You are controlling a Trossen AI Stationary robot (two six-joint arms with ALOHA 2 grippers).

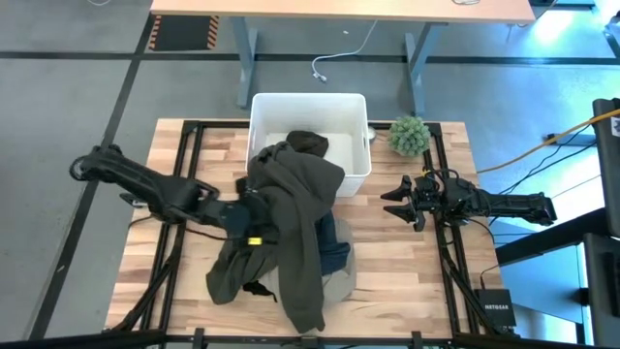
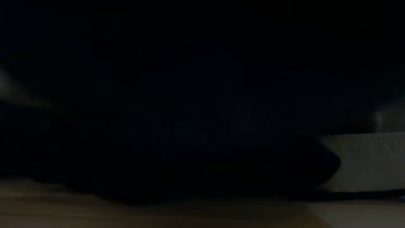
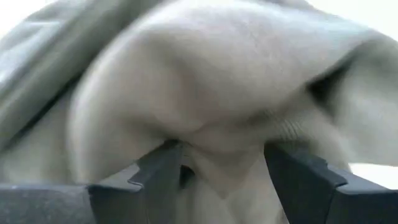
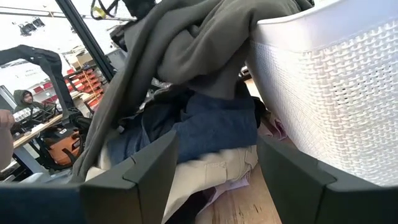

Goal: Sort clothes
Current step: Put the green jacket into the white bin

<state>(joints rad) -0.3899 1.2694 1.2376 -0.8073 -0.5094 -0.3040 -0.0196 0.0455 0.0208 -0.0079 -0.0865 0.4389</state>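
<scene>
The dark olive green fabric garment [image 1: 295, 208] drapes from the white rectangular plastic bin [image 1: 358, 136] over the clothes heap on the wooden surface [image 1: 407, 281], the left hand [image 3: 221, 177] open at a fold. It looks soft, light and floppy, so a bunched fold seems the best hold. The right hand [image 1: 395, 202] waits released, right of the bin.

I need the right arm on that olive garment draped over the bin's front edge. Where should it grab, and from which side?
Probably take the olive garment at the thick bunched fold hanging just outside the bin front wall, coming in from the right, where the right gripper waits open. That side is bare table; the left gripper is buried in the cloth's other side, its fingers open at a fold.
</scene>
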